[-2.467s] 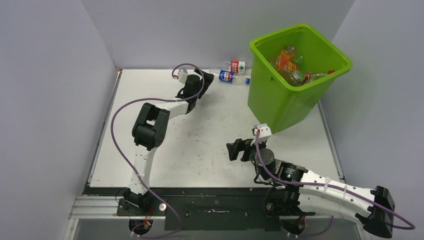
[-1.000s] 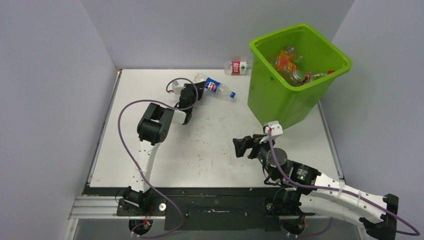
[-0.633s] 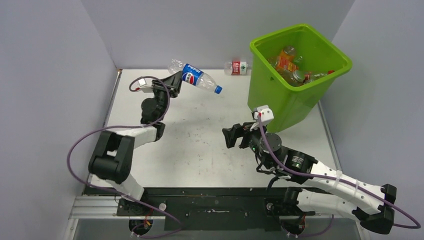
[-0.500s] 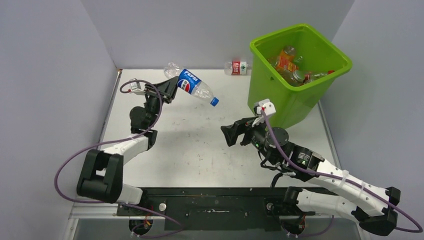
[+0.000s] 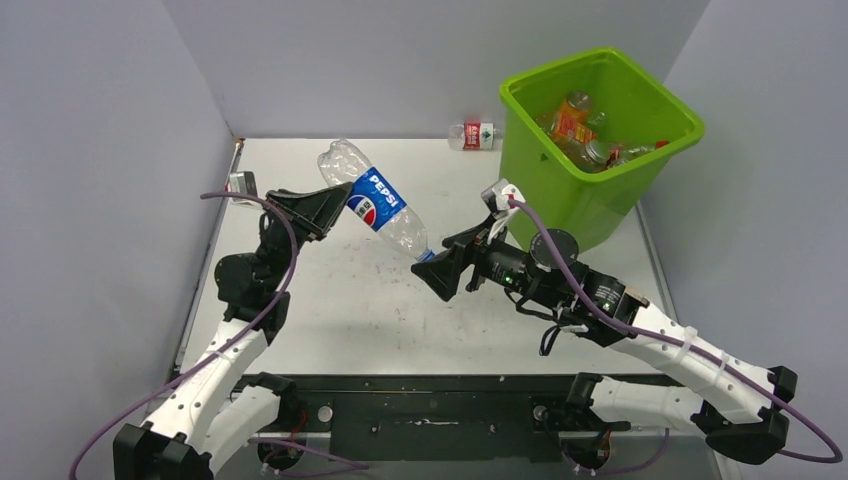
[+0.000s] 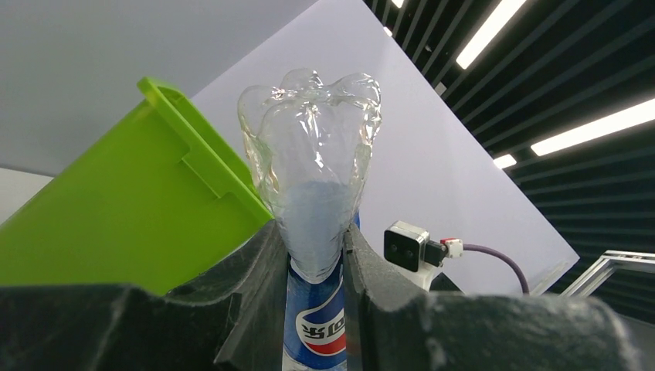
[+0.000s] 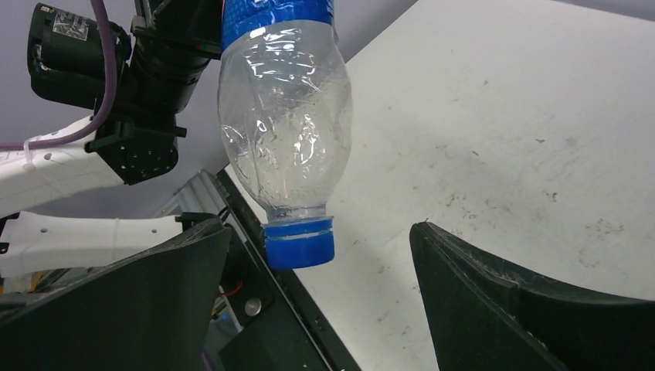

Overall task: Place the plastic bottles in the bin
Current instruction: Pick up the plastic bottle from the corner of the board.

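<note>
Where gripped bottle (image 5: 380, 205) points, right hand (image 5: 440, 281) gapes.

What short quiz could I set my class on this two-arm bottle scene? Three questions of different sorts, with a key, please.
1. True or false: the left gripper is shut on the clear plastic Pepsi bottle with the blue label.
2. Multiple choice: the bottle's blue cap is A) between the fingers of the open right gripper; B) pressed flat on the tabletop; C) screwed off and missing.
3. Short answer: where does the small clear red-labelled bottle lie?

Key
1. True.
2. A.
3. On the white table, at its far edge, near the large lime-green plastic bin.
</note>
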You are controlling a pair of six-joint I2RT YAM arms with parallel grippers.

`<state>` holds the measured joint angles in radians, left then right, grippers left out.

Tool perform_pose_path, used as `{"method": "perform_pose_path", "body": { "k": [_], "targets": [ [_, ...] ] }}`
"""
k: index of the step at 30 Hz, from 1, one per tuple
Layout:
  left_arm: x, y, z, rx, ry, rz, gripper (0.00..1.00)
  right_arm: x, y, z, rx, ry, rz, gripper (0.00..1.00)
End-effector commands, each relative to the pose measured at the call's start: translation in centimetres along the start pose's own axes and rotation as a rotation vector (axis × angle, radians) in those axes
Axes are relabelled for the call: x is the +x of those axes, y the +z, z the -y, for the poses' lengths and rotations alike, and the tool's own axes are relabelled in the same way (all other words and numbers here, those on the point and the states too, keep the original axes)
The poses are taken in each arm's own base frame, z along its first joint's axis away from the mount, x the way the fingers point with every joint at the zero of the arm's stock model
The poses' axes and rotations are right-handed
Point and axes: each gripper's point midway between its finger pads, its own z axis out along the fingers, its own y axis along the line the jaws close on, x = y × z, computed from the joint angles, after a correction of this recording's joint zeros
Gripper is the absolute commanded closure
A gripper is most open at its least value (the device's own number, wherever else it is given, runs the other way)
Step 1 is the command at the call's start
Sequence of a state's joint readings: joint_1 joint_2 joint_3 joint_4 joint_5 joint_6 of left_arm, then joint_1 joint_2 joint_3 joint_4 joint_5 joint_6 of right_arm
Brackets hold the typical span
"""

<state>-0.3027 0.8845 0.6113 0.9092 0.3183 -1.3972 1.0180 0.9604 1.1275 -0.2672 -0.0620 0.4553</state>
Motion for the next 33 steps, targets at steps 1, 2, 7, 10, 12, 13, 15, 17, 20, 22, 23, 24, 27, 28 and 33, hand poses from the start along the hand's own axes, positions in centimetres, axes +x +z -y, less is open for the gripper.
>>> {"method": "perform_pose_path", "body": {
  "k": [1, 2, 7, 10, 12, 13, 15, 17, 20, 22, 23, 24, 27, 28, 33],
  "targets": [
    [0.7, -0.1, 0.6, -0.019, 0.032, -0.022, 1.0, -1.2, -0.1, -3.2, -0.131, 0.048, 0.019, 0.1],
    [0.9, -0.1, 0.9, -0.015, 0.037, -0.028, 1.0, -1.2, 0.0, -3.6, -0.145, 0.054, 0.02, 0.09],
    [1.8, -0.3, 1.7, -0.012, 0.042, -0.04, 1.0, -0.6, 0.8, -4.8, -0.203, 0.075, 0.003, 0.2],
    [1.9, -0.4, 1.8, -0.014, 0.039, -0.037, 1.0, -0.2, 1.2, -5.0, -0.211, 0.083, -0.014, 0.43],
    [1.9, -0.4, 1.7, -0.021, 0.038, -0.029, 1.0, 0.0, 1.3, -5.1, -0.214, 0.082, -0.026, 0.54],
    [1.8, -0.4, 1.7, -0.023, 0.039, -0.024, 1.0, 0.1, 1.3, -5.1, -0.212, 0.081, -0.032, 0.59],
    [1.6, -0.5, 1.7, -0.025, 0.04, -0.01, 1.0, -0.1, 1.2, -5.1, -0.211, 0.077, -0.028, 0.68],
    [1.5, -0.6, 1.7, -0.029, 0.042, 0.003, 1.0, -0.7, 1.0, -5.1, -0.209, 0.068, -0.015, 0.82],
    [1.5, -0.8, 1.4, -0.039, 0.04, 0.007, 1.0, -1.9, 0.5, -5.2, -0.197, 0.053, 0.008, 0.94],
    [1.5, -0.8, 1.5, -0.028, 0.041, 0.009, 1.0, -2.3, 0.4, -5.2, -0.192, 0.046, 0.012, 0.95],
    [1.5, -0.8, 1.8, -0.015, 0.041, 0.012, 1.0, -2.2, 0.4, -5.1, -0.185, 0.044, 0.004, 0.9],
    [1.5, -0.8, 1.9, -0.008, 0.04, 0.013, 1.0, -2.1, 0.4, -5.0, -0.179, 0.043, -0.002, 0.71],
    [1.5, -0.9, 2.7, 0.015, 0.041, 0.012, 1.0, -1.4, 0.6, -4.6, -0.165, 0.046, -0.024, 0.22],
    [1.5, -0.9, 3.0, 0.024, 0.041, 0.012, 1.0, -1.1, 0.7, -4.5, -0.157, 0.049, -0.029, 0.13],
    [1.8, -1.0, 3.8, 0.042, 0.03, 0.005, 1.0, 0.4, 1.7, -4.3, -0.161, 0.069, -0.065, 0.06]
  ]
}}
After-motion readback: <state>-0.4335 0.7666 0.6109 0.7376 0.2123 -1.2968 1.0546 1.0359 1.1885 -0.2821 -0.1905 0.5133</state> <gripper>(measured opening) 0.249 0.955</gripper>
